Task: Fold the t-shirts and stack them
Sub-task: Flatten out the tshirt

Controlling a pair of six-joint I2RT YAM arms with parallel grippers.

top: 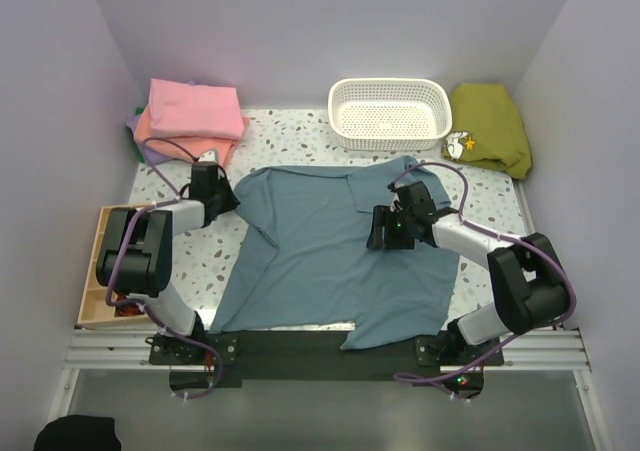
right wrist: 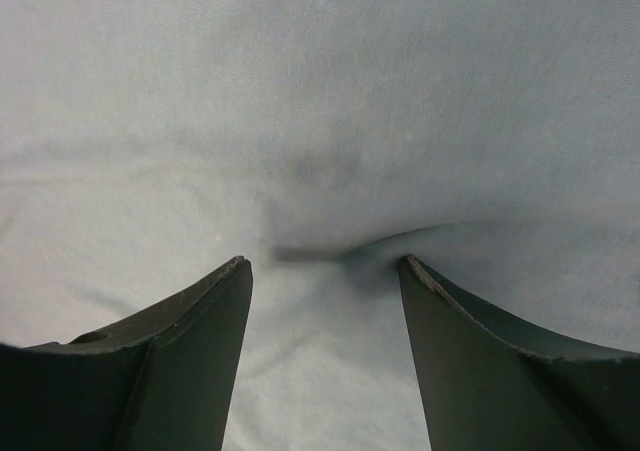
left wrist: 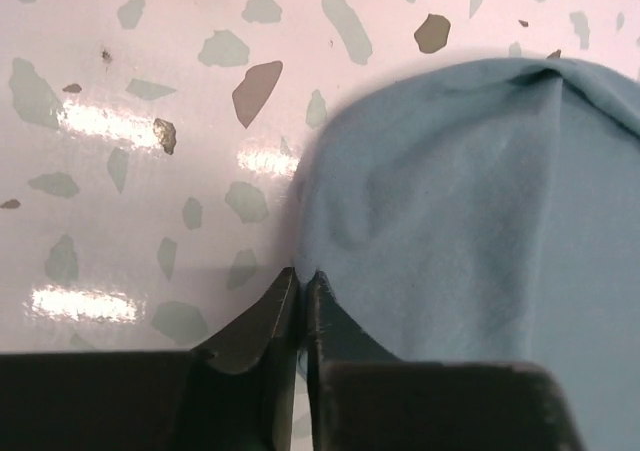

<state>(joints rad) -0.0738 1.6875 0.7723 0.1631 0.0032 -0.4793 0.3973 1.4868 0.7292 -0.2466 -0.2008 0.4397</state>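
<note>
A dusty blue-grey t-shirt (top: 330, 251) lies spread flat across the middle of the table. My left gripper (top: 230, 199) sits at its back left corner. In the left wrist view its jaws (left wrist: 302, 274) are pressed together right on the cloth's rim (left wrist: 460, 201), with a sliver of blue between them. My right gripper (top: 384, 233) rests on the shirt's right half. In the right wrist view it stands open (right wrist: 322, 263), both tips pressing into the fabric (right wrist: 320, 101), with a small ridge of cloth between them. A folded pile of pink, salmon and lavender t-shirts (top: 192, 119) lies at the back left.
A white perforated basket (top: 390, 111) stands at the back centre. An olive-green cloth (top: 490, 126) lies at the back right. A wooden box (top: 98, 276) sits on the table at its left edge. Purple walls close in the back and sides.
</note>
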